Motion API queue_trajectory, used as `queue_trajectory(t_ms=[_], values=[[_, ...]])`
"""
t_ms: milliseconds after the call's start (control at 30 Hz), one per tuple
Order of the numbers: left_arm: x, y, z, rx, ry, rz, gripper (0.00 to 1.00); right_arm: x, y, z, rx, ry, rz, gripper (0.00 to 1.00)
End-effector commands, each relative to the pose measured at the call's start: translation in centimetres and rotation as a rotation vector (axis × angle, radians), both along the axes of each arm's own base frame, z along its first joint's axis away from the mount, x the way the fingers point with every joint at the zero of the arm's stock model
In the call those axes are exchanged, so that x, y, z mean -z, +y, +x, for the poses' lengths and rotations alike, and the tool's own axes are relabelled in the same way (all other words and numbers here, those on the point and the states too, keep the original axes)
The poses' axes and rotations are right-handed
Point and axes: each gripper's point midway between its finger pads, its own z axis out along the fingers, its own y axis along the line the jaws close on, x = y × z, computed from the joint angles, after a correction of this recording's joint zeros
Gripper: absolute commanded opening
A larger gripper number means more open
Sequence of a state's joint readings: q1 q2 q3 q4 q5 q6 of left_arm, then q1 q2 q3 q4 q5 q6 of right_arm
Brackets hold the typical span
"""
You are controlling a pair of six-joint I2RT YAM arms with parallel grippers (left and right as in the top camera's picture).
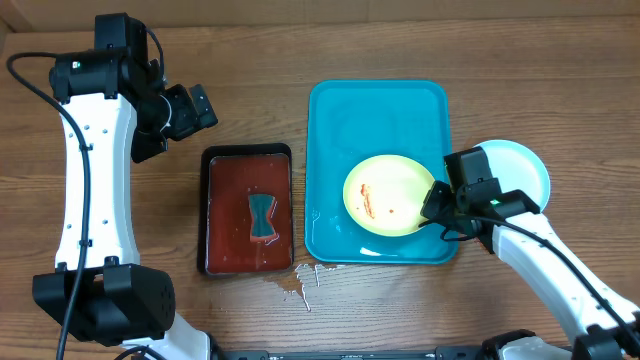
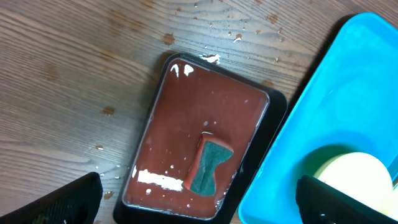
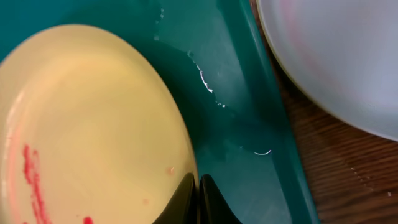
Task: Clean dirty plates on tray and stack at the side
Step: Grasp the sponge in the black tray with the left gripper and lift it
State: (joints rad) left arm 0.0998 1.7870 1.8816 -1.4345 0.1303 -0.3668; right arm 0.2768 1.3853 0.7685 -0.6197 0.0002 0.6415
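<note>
Wood-grain tabletop [image 1: 250, 40] under everything, wet with scattered droplets [image 1: 300, 285] just below the two trays. Right of centre, turquoise tray [image 1: 377, 110], long side running away from the robot, shiny with water. On its near half, yellow-green plate [image 1: 390, 193], tilted with its right edge raised, streaked with reddish smears [image 1: 368, 203] left of its middle. Off the tray, just beside its right rim on the bare wood, light blue plate [image 1: 525, 170], partly hidden by the right arm. Right gripper [image 1: 437, 205] low at the yellow-green plate's right edge, fingers [image 3: 214, 205] pressed together with only a thin seam between, tips right at that rim; pinching it. Left of the turquoise tray, close beside it but apart, black tray [image 1: 205, 210], reddish-brown and wet inside, with a green hourglass-shaped sponge [image 1: 262, 216] lying in it. Left gripper [image 1: 183, 118] hovering above the table beyond the black tray's far left corner, fingers [image 2: 68, 202] spread wide, holding nothing.
</note>
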Motion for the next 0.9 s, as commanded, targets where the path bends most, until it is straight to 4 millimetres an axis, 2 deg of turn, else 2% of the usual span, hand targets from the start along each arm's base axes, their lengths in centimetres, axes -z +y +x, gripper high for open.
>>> queue_trajectory(t_ms=[0, 133, 167, 233, 333, 433, 533, 600, 667, 867], values=[[-1.3, -0.5, 0.7, -0.033, -0.053, -0.035, 1.00, 0.2, 0.6, 1.4, 0.027, -0.037, 0.026, 0.04], [-1.8, -3.6, 0.2, 0.024, -0.042, -0.206, 1.00, 1.0, 0.7, 1.5, 0.031, -0.018, 0.026, 0.04], [-2.3, -5.2, -0.1, 0.150, -0.066, -0.260, 1.00, 0.9, 1.0, 1.2, 0.020, -0.005, 0.045, 0.08], [-2.2, -6.0, -0.5, 0.214, -0.061, -0.259, 0.95, 0.1, 1.4, 1.4, -0.028, -0.026, 0.050, 0.13], [-1.8, -7.0, -1.3, 0.315, -0.041, -0.210, 0.86, -2.8, 1.4, 2.1, -0.132, -0.092, 0.006, 0.19], [-0.8, -7.0, -2.2, 0.348, 0.015, -0.102, 0.85, -6.8, 0.6, 2.4, -0.135, -0.154, -0.034, 0.25], [0.3, -7.9, -2.9, 0.388, 0.054, -0.055, 0.86, -10.6, 0.7, 2.3, -0.137, -0.214, -0.016, 0.30], [1.5, -8.8, -3.7, 0.404, 0.098, -0.054, 0.80, -12.4, 0.6, 1.8, -0.138, -0.238, -0.007, 0.33], [3.2, -9.6, -4.5, 0.397, 0.143, -0.057, 0.75, -13.2, 0.5, 1.2, -0.137, -0.248, -0.005, 0.34], [10.7, -10.3, -6.5, 0.330, 0.255, 0.000, 0.60, -12.3, -0.1, -0.8, -0.139, -0.167, -0.022, 0.33]])
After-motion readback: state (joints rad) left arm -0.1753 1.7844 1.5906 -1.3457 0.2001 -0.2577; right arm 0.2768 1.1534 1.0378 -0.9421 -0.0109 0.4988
